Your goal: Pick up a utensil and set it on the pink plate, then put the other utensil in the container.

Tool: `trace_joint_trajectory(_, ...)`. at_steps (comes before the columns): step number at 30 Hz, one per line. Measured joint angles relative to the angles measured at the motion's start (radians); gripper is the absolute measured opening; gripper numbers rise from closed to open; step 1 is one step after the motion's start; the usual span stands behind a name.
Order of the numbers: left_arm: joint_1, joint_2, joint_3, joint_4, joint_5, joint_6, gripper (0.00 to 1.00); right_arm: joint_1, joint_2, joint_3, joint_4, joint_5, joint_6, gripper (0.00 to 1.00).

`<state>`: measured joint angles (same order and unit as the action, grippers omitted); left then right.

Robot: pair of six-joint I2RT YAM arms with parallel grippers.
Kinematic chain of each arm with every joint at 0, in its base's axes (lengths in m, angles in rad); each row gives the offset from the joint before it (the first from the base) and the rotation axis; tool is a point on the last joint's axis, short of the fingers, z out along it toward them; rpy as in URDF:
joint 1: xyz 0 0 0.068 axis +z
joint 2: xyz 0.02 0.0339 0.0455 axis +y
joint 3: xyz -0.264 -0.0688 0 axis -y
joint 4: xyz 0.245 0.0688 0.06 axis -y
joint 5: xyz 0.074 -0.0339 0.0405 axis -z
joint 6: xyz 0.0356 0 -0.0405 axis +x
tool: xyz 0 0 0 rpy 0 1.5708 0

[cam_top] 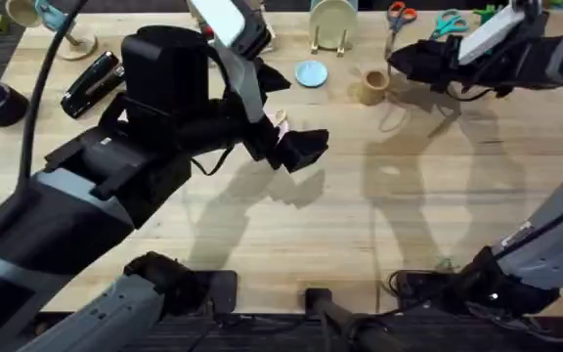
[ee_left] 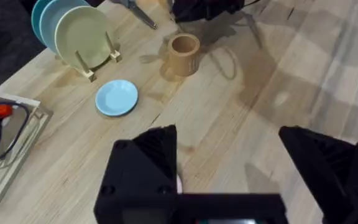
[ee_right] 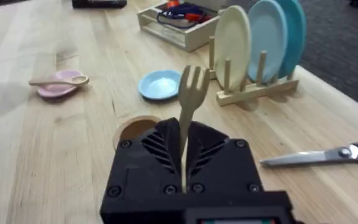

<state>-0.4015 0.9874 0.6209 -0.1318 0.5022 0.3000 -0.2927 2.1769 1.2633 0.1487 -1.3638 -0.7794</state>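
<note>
Clamped upright by its handle in the closed right gripper (ee_right: pixel 185 163), the light, rigid wooden fork (ee_right: pixel 190 102) is held just above the tan cup (ee_right: pixel 135 129). The left gripper (ee_left: pixel 229 168) is spread wide and empty.

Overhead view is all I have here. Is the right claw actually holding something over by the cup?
Observer: Yes. The right wrist view shows the right claw shut on the wooden fork, tines pointing up.
Operator: Where's the cup relative to it?
Observer: The tan cup stands upright, partly hidden behind the claw, with its mouth open.
Operator: And the pink plate? I can't make it out.
Observer: The pink plate has the wooden spoon lying across it.
</note>
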Motion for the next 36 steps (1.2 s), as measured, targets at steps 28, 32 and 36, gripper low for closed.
trace_joint_trajectory(28,0.000,0.000,0.000,0.000,0.000,0.000,0.995,-0.020,-0.105,0.000,0.225,-0.157,0.410,0.034)
trace_joint_trajectory(32,0.000,0.000,0.000,0.000,0.000,0.000,0.995,0.008,-0.153,0.000,0.227,-0.158,0.431,0.033)
trace_joint_trajectory(36,0.000,0.000,0.000,0.000,0.000,0.000,0.995,0.034,-0.166,0.000,0.228,-0.158,0.439,0.033)
